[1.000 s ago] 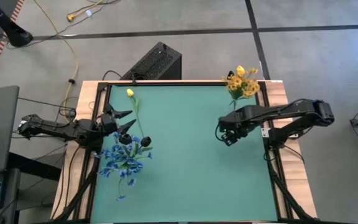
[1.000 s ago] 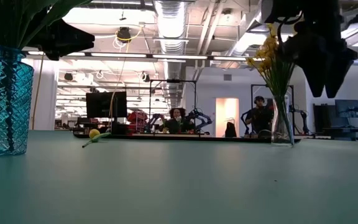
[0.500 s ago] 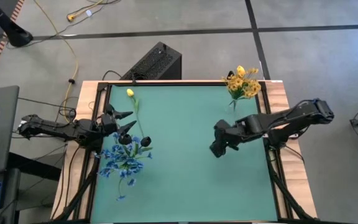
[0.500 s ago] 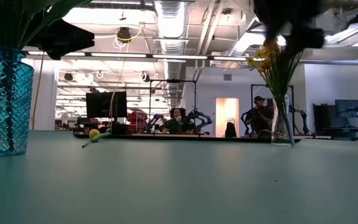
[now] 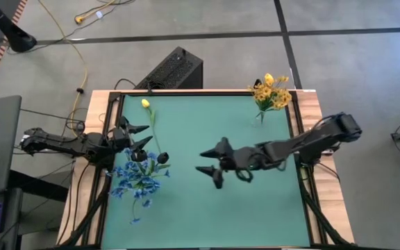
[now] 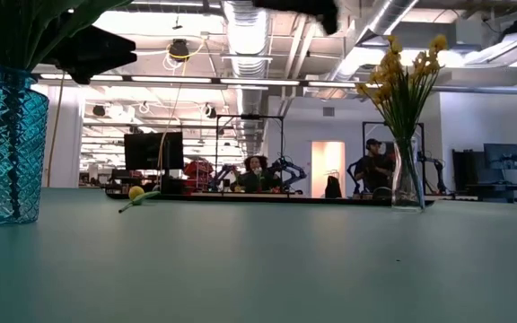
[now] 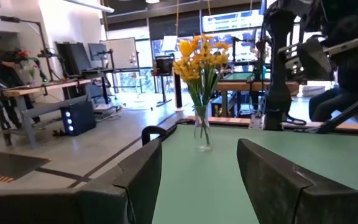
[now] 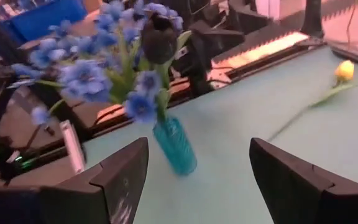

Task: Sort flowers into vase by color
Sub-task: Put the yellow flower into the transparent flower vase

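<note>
Blue flowers (image 5: 139, 179) stand in a blue glass vase (image 6: 5, 148) near the table's left edge, with dark heads (image 8: 160, 37) among them. Yellow flowers (image 5: 270, 92) stand in a clear vase (image 6: 407, 184) at the far right corner. A single yellow-bud flower (image 5: 146, 104) lies flat on the mat near the far left. My left gripper (image 5: 144, 133) hovers open by the left edge, just beyond the blue bunch. My right gripper (image 5: 200, 162) is open over the table's middle, pointing left toward the blue vase (image 8: 174, 146), and touches nothing.
A black box (image 5: 176, 68) sits on the floor beyond the far edge. A wooden frame (image 5: 311, 139) borders the green mat (image 5: 207, 208). People and other robot stations (image 6: 258, 170) show in the room behind the table.
My right arm has swung from beside the yellow vase out toward the table's left, reaching the middle, and has turned from pointing down to pointing level at the blue vase. The left arm and all flowers have stayed put.
</note>
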### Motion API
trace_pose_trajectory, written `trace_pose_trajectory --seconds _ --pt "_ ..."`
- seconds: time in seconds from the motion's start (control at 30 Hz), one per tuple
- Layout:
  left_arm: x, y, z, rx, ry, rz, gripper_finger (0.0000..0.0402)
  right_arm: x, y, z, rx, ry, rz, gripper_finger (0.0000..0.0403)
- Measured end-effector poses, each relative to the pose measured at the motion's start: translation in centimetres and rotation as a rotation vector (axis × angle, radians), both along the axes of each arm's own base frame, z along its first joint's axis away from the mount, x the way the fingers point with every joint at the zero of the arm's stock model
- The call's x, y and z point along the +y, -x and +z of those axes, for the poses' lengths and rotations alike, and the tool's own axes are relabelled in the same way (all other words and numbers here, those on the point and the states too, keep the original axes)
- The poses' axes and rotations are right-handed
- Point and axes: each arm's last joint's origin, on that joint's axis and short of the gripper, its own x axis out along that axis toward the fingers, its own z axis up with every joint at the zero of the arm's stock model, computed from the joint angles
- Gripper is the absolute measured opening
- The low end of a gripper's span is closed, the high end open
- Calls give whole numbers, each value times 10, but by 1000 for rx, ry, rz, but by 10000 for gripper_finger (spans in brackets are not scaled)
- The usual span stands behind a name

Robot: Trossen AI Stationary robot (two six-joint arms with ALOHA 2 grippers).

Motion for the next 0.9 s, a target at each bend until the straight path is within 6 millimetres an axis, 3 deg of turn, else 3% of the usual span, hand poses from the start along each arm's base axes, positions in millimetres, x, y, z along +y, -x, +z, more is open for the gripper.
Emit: trace_pose_trajectory --seconds 0.13,0.4,0.6,0.9 --pt "0 0 -1 5 4 -16 199 -10 -32 -17 -69 16 -43 306" --pt "0 0 -1 14 -10 -14 199 -37 -101 -68 38 54 -137 306" --pt "0 0 -1 14 -11 -13 199 -68 -150 -103 73 58 -214 306" --pt "0 0 -1 15 -13 -13 199 -104 -209 -164 103 62 -297 306"
